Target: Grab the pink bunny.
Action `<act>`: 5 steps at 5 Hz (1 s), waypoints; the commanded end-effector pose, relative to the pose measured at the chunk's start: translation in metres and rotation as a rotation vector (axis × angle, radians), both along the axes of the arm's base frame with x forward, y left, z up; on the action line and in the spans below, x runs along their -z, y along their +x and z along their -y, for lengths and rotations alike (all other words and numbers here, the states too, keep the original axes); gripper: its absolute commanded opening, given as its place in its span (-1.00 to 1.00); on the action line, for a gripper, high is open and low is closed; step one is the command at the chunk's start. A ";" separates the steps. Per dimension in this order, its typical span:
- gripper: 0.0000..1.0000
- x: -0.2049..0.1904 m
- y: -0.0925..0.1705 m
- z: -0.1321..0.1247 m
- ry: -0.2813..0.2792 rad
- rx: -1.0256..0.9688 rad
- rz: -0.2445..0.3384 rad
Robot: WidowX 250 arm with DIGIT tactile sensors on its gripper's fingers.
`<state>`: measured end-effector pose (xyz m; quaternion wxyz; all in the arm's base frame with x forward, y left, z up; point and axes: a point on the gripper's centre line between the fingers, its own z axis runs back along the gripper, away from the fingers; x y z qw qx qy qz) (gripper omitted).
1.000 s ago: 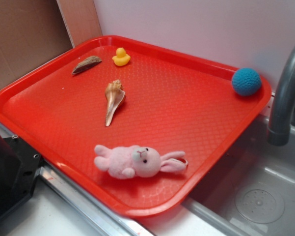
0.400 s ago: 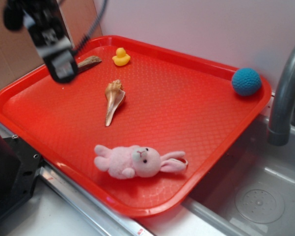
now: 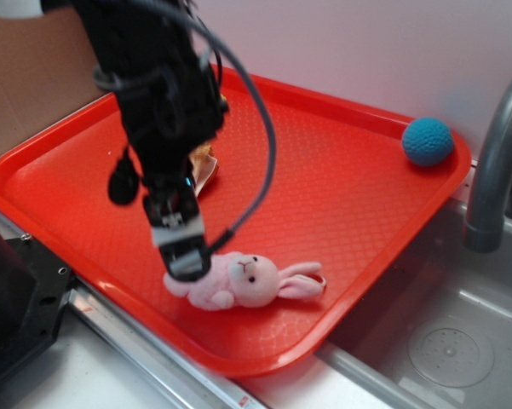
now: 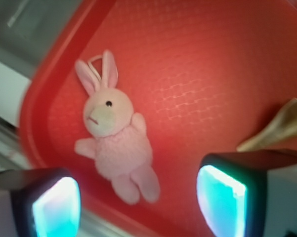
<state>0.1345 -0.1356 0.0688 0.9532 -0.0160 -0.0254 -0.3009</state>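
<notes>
The pink bunny [image 3: 251, 282] lies on its back near the front edge of the red tray [image 3: 341, 196], ears pointing right. In the wrist view the pink bunny [image 4: 116, 136] lies between and ahead of my fingers, its feet nearest them. My gripper [image 3: 187, 264] hangs just above the bunny's legs end and hides part of its body. My gripper [image 4: 138, 207] is open, with both glowing pads wide apart and nothing between them.
A spiral shell [image 3: 203, 164] lies behind my arm, also seen as the shell [image 4: 276, 129] in the wrist view. A blue ball [image 3: 427, 141] sits in the tray's far right corner. A grey faucet [image 3: 496, 162] and sink [image 3: 447, 341] stand to the right.
My arm has swept from the tray's far left corner down to the front, now over the bunny's legs. The bunny has not moved.
</notes>
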 end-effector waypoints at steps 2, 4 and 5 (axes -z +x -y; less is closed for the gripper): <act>1.00 0.047 -0.005 0.015 -0.004 0.062 -0.035; -1.00 0.052 0.003 0.007 0.019 0.017 -0.028; -1.00 0.037 0.005 -0.003 0.021 -0.048 -0.018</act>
